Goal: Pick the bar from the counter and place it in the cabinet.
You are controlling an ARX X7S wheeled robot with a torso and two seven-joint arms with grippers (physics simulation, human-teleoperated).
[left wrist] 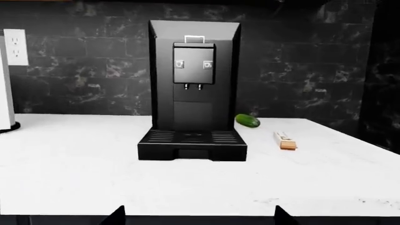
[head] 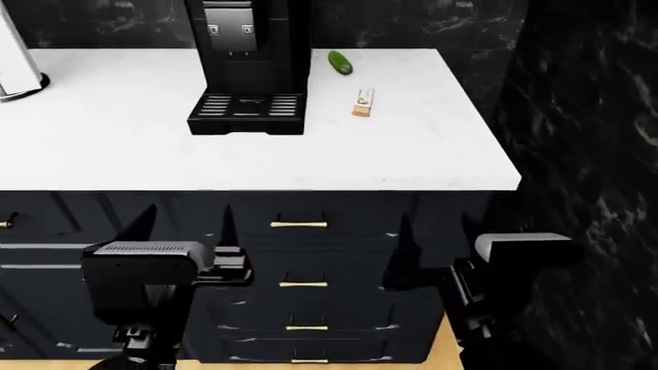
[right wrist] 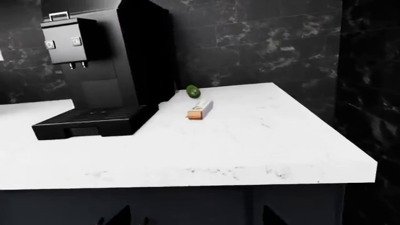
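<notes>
On the worktop (head: 432, 146), the bar (head: 362, 102) lies right of the coffee machine (head: 246, 69), just in front of the cucumber (head: 340, 62), long axis running roughly front to back, orange end toward the robot. Both arms sit low in front of the drawers (head: 298, 281), well short of it. I'd guess the right pincer (right wrist: 194, 218) is nearer than the left pincer (left wrist: 196, 218). Only fingertips poke into each wrist view, well apart, so both look wide and empty. A dark cabinet is in sight below the worktop.
</notes>
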